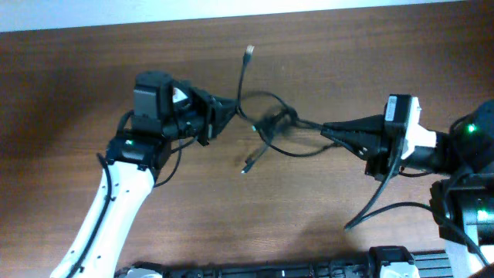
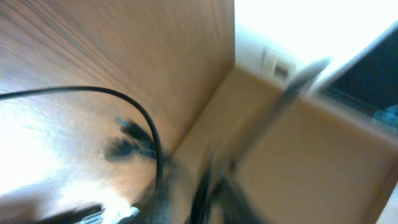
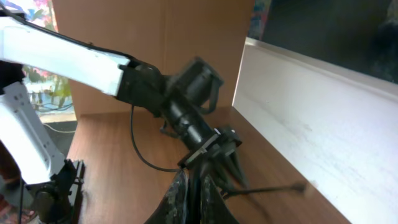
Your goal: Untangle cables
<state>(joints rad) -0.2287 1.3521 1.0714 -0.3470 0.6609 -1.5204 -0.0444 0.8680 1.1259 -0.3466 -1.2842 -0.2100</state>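
The cables (image 1: 274, 123) are thin black cords knotted together mid-table, stretched between my two grippers. One plug end (image 1: 249, 50) points to the far edge, another (image 1: 247, 166) hangs toward the front. My left gripper (image 1: 231, 106) is opening at the knot's left strand. My right gripper (image 1: 326, 130) is shut on the right strand. The right wrist view shows its fingers (image 3: 194, 186) closed round a cord, with a plug end (image 3: 305, 185) to the right. The left wrist view is blurred; a cable arc (image 2: 124, 94) and a silver plug (image 2: 121, 213) show.
The wooden table (image 1: 324, 208) runs to a white wall at the back (image 1: 231, 11). The left arm (image 3: 180, 112) fills the middle of the right wrist view. The thicker arm wire (image 1: 378, 205) hangs from the right arm.
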